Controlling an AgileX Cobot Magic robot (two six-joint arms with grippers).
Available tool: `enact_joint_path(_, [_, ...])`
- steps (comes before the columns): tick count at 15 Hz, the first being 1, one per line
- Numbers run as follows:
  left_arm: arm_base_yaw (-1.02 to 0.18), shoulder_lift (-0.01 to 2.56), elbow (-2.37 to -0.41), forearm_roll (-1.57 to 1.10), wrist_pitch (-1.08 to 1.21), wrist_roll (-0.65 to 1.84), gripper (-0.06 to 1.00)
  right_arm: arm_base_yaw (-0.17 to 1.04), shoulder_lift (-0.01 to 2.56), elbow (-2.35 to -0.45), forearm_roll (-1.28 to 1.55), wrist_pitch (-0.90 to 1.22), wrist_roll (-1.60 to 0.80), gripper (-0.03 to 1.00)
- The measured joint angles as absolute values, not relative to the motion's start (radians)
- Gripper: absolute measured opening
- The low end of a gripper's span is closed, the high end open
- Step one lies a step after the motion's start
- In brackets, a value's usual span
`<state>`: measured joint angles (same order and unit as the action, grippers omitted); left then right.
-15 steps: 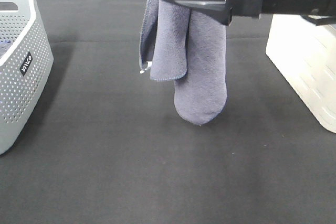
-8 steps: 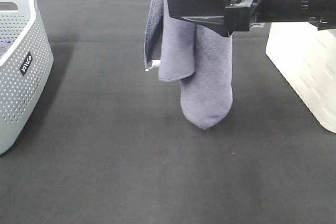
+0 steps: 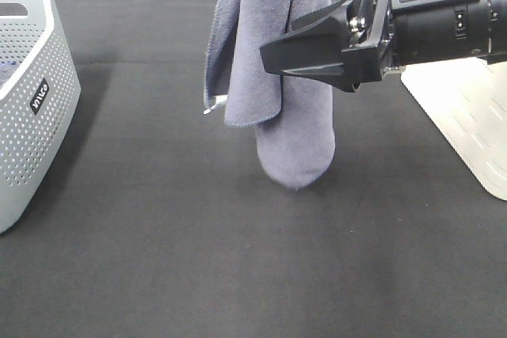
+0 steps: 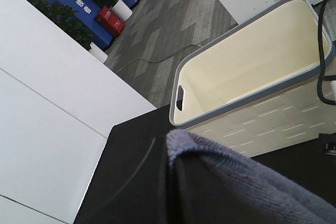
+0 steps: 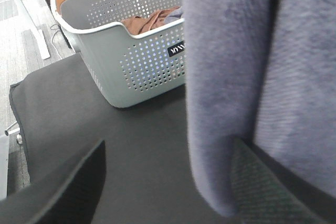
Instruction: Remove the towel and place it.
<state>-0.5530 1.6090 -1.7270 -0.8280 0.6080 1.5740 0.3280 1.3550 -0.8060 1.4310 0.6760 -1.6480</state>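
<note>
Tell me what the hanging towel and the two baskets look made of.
Grey-lavender hanging towel: soft microfibre-like cloth, matte, by its fuzzy nap and limp folds. Pale grey perforated basket: probably moulded plastic, smooth, with even punched holes. Cream slotted basket: likely rigid plastic too, smooth walls.

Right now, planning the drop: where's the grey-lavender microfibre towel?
Exterior high view: the towel hangs centre, over the black tabletop, between the perforated grey basket at left and the cream bin at right.
</note>
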Motion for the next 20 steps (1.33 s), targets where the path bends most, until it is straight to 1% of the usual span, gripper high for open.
enact_joint_path(4, [-0.553,1.609,-1.727,-0.833,0.623,1.559,0.00,0.328,1.359,-0.806,1.525,0.655,-1.711,0.65])
enact_joint_path(8, [-0.553,1.609,-1.727,-0.833,0.627,1.555,0.00,0.328,1.371,-0.806,1.612,0.745,-1.758,0.65])
enact_joint_path(11, [-0.553,1.609,-1.727,-0.833,0.630,1.554,0.00,0.328,1.456,-0.806,1.707,0.739,-1.852,0.65])
enact_joint_path(14, [-0.553,1.609,-1.727,-0.833,0.637,1.552,0.00,0.328,1.544,-0.806,1.732,0.738,-1.961,0.65])
enact_joint_path(16, [-0.553,1.609,-1.727,-0.833,0.641,1.552,0.00,0.328,1.592,-0.806,1.731,0.746,-1.955,0.64])
enact_joint_path(20, [-0.553,1.609,-1.727,-0.833,0.650,1.552,0.00,0.328,1.601,-0.806,1.652,0.785,-1.883,0.57])
